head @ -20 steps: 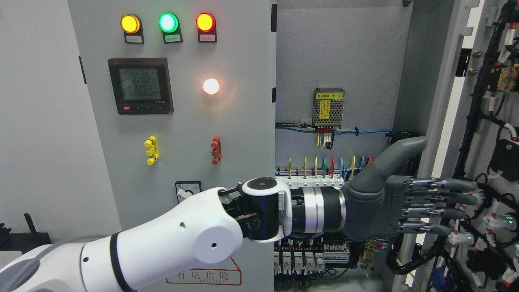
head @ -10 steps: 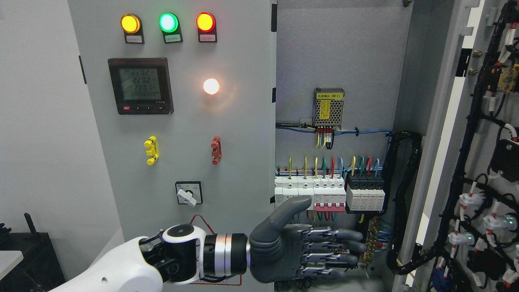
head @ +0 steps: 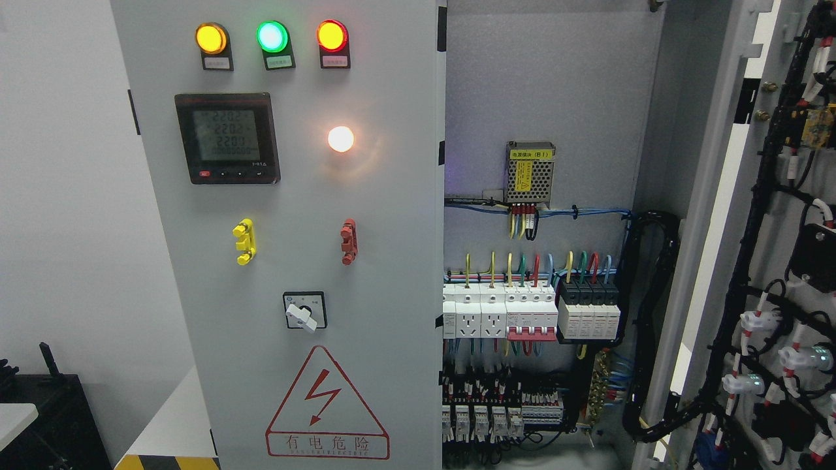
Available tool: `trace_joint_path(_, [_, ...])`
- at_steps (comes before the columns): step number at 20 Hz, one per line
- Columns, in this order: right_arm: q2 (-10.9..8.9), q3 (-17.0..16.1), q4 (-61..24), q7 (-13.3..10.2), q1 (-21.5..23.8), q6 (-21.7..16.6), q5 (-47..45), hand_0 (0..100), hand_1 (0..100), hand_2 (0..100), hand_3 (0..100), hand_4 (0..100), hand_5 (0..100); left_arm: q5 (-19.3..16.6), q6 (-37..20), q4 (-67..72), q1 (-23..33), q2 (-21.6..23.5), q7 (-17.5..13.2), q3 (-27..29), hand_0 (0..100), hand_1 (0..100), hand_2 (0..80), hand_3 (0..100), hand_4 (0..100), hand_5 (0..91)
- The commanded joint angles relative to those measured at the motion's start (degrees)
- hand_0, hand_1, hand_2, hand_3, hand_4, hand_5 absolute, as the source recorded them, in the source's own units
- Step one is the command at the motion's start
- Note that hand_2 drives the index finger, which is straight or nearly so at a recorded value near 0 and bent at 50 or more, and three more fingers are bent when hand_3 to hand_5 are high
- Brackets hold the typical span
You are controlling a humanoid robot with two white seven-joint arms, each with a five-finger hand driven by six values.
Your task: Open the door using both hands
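A: So where's the door? I see a grey metal cabinet door [head: 731,215] swung wide at the right edge, inner side facing us with black wiring looms [head: 771,274] clipped on it.

B: Yep, and the other grey panel door [head: 366,215] on the left is flat to the camera, with yellow, green and red round lamps [head: 272,36] along its top edge, a black digital meter [head: 226,138] below them, and a red triangle warning sticker [head: 324,405] at the bottom.

A: Hands?

B: Neither shows, so I can't tell their state or how they sit relative to either door. Between the doors there's a row of white breakers [head: 499,314].
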Motion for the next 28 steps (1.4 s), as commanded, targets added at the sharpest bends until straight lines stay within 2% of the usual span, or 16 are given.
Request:
trace_joint_path(1, [0.00,0.8,0.0,0.0,0.0,0.0,0.8,0,0,0,0,0,0,-11.5,-3.5,6.2,16.0,7.8,-0.5,8.6,0,0,0.0,0,3,0.0])
trace_joint_path(5, [0.00,0.8,0.0,0.0,0.0,0.0,0.8,0,0,0,0,0,0,-16.9,-11.9,11.5,24.1,7.8,-0.5,8.7,0,0,0.0,0,3,0.0])
trace_joint_path(9, [0.00,0.8,0.0,0.0,0.1,0.0,0.8,0,0,0,0,0,0,-22.0,-18.6,22.3,32.4,5.9,-0.4,8.7,0,0,0.0,0,3,0.0])
trace_joint_path(11, [0.00,0.8,0.0,0.0,0.0,0.0,0.8,0,0,0,0,0,0,-26.4,-22.6,29.2,36.1,1.9,-0.4,9.6,0,0,0.0,0,3,0.0])
trace_joint_path(13, [0.00,0.8,0.0,0.0,0.0,0.0,0.8,0,0,0,0,0,0,-30.7,-25.6,35.7,40.1,-2.6,-0.4,13.0,0,0,0.0,0,3,0.0])
trace_joint_path(16, [0.00,0.8,0.0,0.0,0.0,0.0,0.8,0,0,0,0,0,0,-37.7,-27.4,42.5,46.7,-10.1,-0.4,21.3,0,0,0.0,0,3,0.0])
trace_joint_path(18, [0.00,0.8,0.0,0.0,0.0,0.0,0.8,0,0,0,0,0,0,-43.6,-27.4,46.7,50.6,-14.9,-0.3,27.5,0,0,0.0,0,3,0.0])
trace_joint_path(21, [0.00,0.8,0.0,0.0,0.0,0.0,0.8,0,0,0,0,0,0,-51.8,-27.4,55.2,53.0,-22.3,-0.2,35.1,0,0,0.0,0,3,0.0])
trace_joint_path(23, [0.00,0.7,0.0,0.0,0.0,0.0,0.8,0,0,0,0,0,0,-53.3,-27.4,61.9,52.9,-25.3,-0.1,36.1,0,0,0.0,0,3,0.0])
trace_joint_path(28, [0.00,0.8,0.0,0.0,0.0,0.0,0.8,0,0,0,0,0,0,-53.3,-27.5,72.8,52.2,-31.9,1.4,36.3,0,0,0.0,0,3,0.0])
